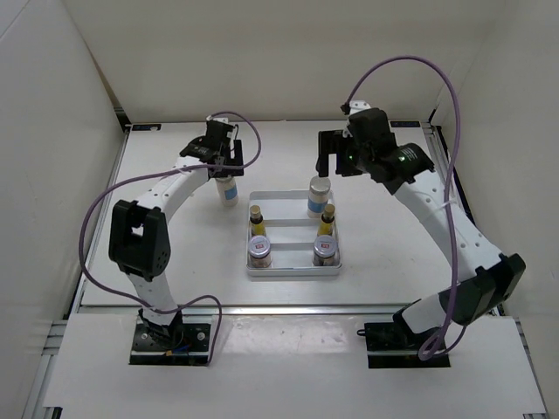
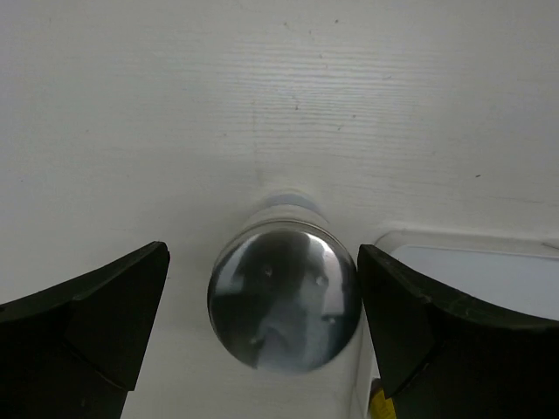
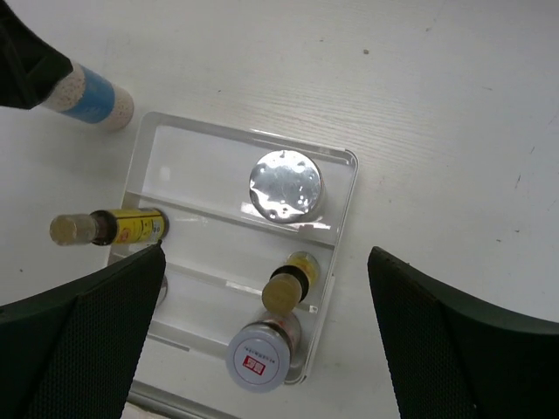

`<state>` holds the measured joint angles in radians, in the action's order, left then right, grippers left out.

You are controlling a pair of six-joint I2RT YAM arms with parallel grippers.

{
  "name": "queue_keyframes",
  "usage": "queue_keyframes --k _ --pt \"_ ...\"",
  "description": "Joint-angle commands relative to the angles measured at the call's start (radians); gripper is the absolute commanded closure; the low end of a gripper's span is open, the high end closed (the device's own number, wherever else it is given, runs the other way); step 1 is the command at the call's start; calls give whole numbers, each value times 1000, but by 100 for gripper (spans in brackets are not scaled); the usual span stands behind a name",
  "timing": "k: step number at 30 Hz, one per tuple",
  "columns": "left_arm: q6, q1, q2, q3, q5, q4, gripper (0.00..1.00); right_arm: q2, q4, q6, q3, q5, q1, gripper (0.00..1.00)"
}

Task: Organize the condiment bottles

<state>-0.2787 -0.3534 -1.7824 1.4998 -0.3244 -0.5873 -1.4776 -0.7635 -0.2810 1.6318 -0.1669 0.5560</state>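
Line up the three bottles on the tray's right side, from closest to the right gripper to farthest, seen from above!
Starting from the open right gripper:
1. white bottle, in the far right slot of the tray.
2. yellow bottle, in the middle right slot.
3. squat jar, in the near right slot.

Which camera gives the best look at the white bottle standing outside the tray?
Left wrist: the white bottle fills the centre, cap up, inside the open left hand. Top external shows it small, partly under that hand; right wrist catches only its blue-labelled body at the frame edge.
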Motion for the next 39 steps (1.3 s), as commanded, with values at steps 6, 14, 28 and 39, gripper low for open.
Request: queue_keyframes --k 6,14,28,39 --pt "-28 91 -54 46 132 -13 0 53 -8 16 -82 26 -7 0" --pt "-28 91 -20 77 211 -22 58 94 -17 25 -124 26 -7 0" --pt "48 -123 109 300 289 -63 87 163 -17 34 -202 7 -16 0" --pt "9 -217 109 58 249 -51 89 215 -37 25 -231 -20 -16 0"
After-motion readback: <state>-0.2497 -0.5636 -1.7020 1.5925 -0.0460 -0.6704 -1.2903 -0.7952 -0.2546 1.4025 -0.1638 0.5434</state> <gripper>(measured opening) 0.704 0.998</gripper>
